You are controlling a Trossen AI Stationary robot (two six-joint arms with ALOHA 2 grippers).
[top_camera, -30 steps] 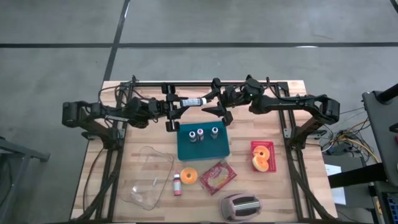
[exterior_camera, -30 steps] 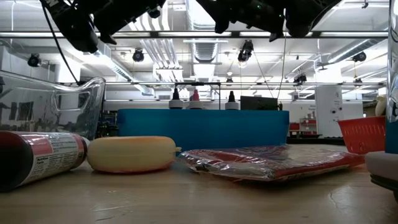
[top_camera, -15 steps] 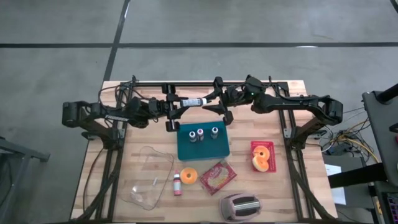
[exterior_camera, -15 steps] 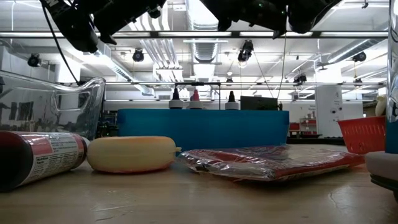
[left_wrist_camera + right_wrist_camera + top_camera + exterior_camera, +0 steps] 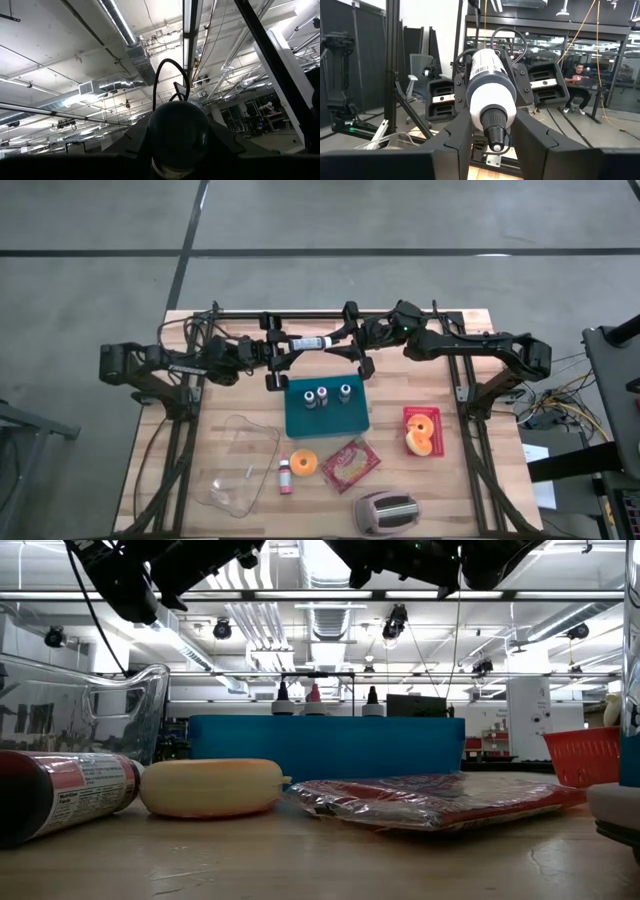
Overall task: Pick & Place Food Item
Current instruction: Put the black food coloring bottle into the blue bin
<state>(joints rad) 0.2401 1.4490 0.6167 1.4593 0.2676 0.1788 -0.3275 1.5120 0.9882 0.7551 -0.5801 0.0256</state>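
Note:
A white bottle (image 5: pixel 310 342) with a printed label and a dark cap is held level in the air above the table's far side. My left gripper (image 5: pixel 282 348) is shut on its base end. My right gripper (image 5: pixel 352 342) is open at the cap end. In the right wrist view the cap (image 5: pixel 495 131) points at the camera, with my right gripper's (image 5: pixel 492 116) fingers on either side of the bottle (image 5: pixel 490 90). I cannot tell whether they touch it. My left gripper pinches the bottle's base end (image 5: pixel 470 70) between its two fingers, coming level from the table's left, along the bottle. The bottle lies level, lifted clear of the table, cap toward the table's right. In the left wrist view its dark round base (image 5: pixel 180 130) fills the gap.
A teal box (image 5: pixel 300 415) carrying three small bottles sits below the grippers. Nearer the front lie a clear glass container (image 5: pixel 240 465), a small pink bottle (image 5: pixel 284 475), an orange round (image 5: pixel 305 462), a red packet (image 5: pixel 350 463), a red basket (image 5: pixel 422 430) and a toaster (image 5: pixel 388 512).
My right gripper has shifted slightly at the bottle's cap end and risen a little. The bottle and my left gripper have kept still.

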